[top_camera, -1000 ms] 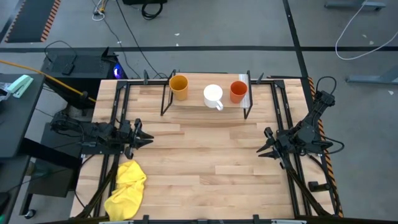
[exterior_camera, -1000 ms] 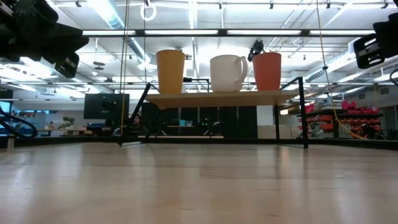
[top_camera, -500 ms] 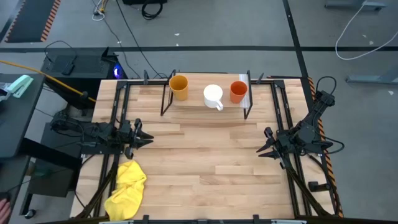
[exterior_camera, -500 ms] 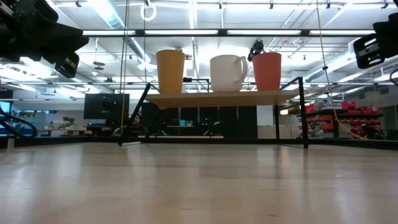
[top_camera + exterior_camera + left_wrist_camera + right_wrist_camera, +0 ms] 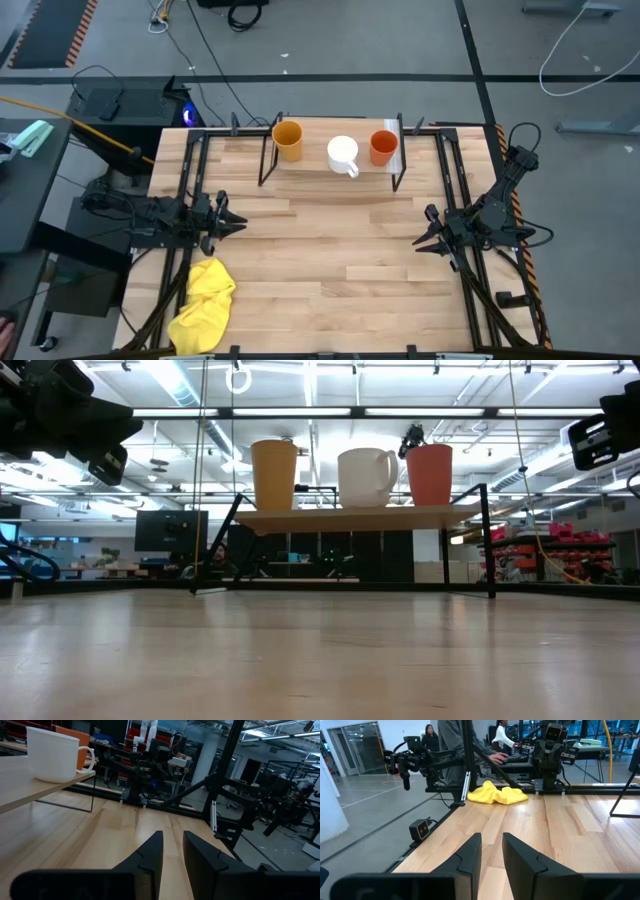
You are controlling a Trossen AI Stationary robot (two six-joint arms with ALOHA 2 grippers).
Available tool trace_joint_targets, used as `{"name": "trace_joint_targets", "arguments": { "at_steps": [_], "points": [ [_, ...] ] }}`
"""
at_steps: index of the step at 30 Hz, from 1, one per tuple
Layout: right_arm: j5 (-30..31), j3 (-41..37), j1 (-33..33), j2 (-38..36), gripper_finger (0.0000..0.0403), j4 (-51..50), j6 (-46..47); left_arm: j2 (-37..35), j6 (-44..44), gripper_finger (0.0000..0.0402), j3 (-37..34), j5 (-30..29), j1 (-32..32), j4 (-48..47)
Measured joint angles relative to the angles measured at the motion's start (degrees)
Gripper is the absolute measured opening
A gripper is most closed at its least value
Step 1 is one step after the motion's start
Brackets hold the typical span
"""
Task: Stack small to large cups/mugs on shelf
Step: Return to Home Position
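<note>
Step in hand: both arms stand still in their rest pose; I judge the stacking work not yet done.
Shelf (image 5: 360, 516): it stands at the far edge of the tabletop (image 5: 330, 255), on thin black legs, and it carries all three vessels.
Yellow-orange cup (image 5: 274, 473): upright at the left end of the row.
White mug (image 5: 365, 477): upright in the middle, apart from both neighbours; in the high view its handle points toward the arms.
Red-orange cup (image 5: 429, 473): upright at the right end, close to the pale strip.
Order: side by side in one line, not nested; whether it runs exactly by size I cannot tell for sure.
Left pincer (image 5: 172, 834): at the left side of the tabletop, well apart from the shelf; its fingers are drawn close with only a narrow slit, and they hold nothing.
Right pincer (image 5: 491, 835): at the right side, facing the left one across the bare wood; same narrow slit, nothing held.
Yellow cloth (image 5: 203, 300): at the near-left corner, just beside the left arm.
How to do it well: move slowly near the shelf, so that no link touches its legs or shakes the vessels.
Care point: the left arm should pass over the cloth, not drag it.
Good end, in my judgement: the vessels stacked on the shelf, both arms low, symmetric and pulled back.
</note>
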Motion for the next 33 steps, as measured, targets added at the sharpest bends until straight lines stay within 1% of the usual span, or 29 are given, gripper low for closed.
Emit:
{"name": "trace_joint_targets", "arguments": {
  "at_steps": [6,16,25,33],
  "points": [
    [0.0,0.0,0.0,0.0,0.0086,0.0,0.0,0.0,0.0,0.0088,0.0,0.0,0.0,0.0],
    [0.0,0.0,0.0,0.0,0.0086,0.0,0.0,0.0,0.0,0.0081,0.0,0.0,0.0,0.0],
    [0.0,0.0,0.0,0.0,0.0086,0.0,0.0,0.0,0.0,0.0089,0.0,0.0,0.0,0.0],
    [0.0,0.0,0.0,0.0,0.0086,0.0,0.0,0.0,0.0,0.0081,0.0,0.0,0.0,0.0]
  ]
}}
